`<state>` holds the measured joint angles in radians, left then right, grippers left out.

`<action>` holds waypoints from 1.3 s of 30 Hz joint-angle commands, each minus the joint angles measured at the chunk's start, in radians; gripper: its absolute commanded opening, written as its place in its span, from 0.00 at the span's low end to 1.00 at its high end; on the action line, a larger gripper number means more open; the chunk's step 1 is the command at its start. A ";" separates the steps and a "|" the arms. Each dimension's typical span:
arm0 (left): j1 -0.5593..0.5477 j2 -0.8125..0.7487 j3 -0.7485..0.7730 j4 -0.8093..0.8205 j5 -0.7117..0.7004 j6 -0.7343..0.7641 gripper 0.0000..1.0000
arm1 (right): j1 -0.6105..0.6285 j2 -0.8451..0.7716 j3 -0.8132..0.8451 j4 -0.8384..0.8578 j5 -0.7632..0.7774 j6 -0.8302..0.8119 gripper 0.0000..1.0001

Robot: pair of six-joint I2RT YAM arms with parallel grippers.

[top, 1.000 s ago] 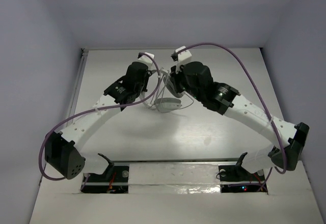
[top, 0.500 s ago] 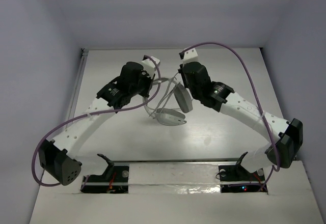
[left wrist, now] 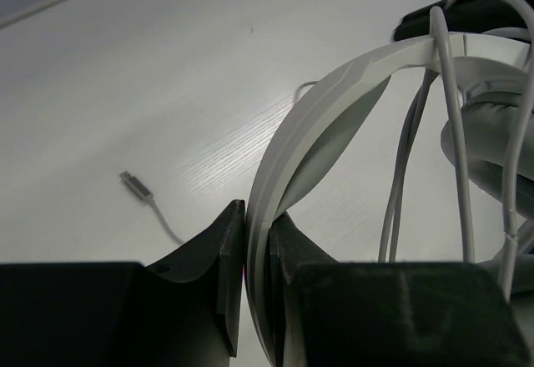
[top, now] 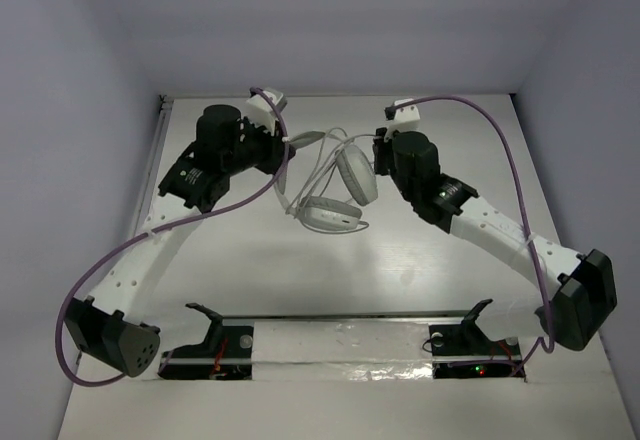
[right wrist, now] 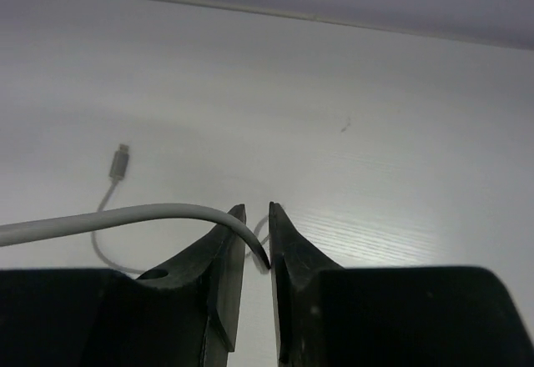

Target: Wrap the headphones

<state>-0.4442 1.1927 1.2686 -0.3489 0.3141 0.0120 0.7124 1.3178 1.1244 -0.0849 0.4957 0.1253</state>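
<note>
One pair of headphones (top: 330, 216) sits mid-counter (top: 420, 250) between the two arms, held up at one place. The left pincer (left wrist: 257, 235) is narrowed tight onto the single wide headband (left wrist: 334, 104), its two fingers pressing the flat white band from either side, so the band arcs away and to the right in the left wrist view. The right pincer (right wrist: 257, 221) is closed almost completely, with the one thin grey cable (right wrist: 100, 219) loose between its tips and trailing off to the left. Seen from above, both earcups show: one earcup (top: 357, 172) is tilted on edge just beside the right pincer, and the second lies lower and nearer the arm bases. Whether that lower one touches the counter cannot be told. At least three strands of the cable hang over the headband in the left wrist view. Its one small plug (right wrist: 118, 164) lies flat on the counter, apart from the earcups, with a short curl of cable behind it. Two purple cables (top: 514, 172) run along the arms, one per arm.
</note>
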 commanded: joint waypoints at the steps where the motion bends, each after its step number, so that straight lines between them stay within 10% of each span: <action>1: 0.013 -0.064 0.098 0.137 0.167 -0.098 0.00 | -0.013 -0.006 -0.057 0.233 -0.182 0.063 0.23; 21: 0.033 -0.007 0.328 0.222 0.301 -0.297 0.00 | -0.070 0.328 -0.150 0.771 -0.523 0.296 0.46; 39: 0.033 -0.010 0.314 0.404 -0.004 -0.512 0.00 | 0.050 0.589 -0.097 1.008 -0.848 0.462 0.41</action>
<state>-0.4164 1.2076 1.5505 -0.0994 0.4007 -0.4026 0.7097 1.8915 0.9783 0.8040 -0.2611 0.5579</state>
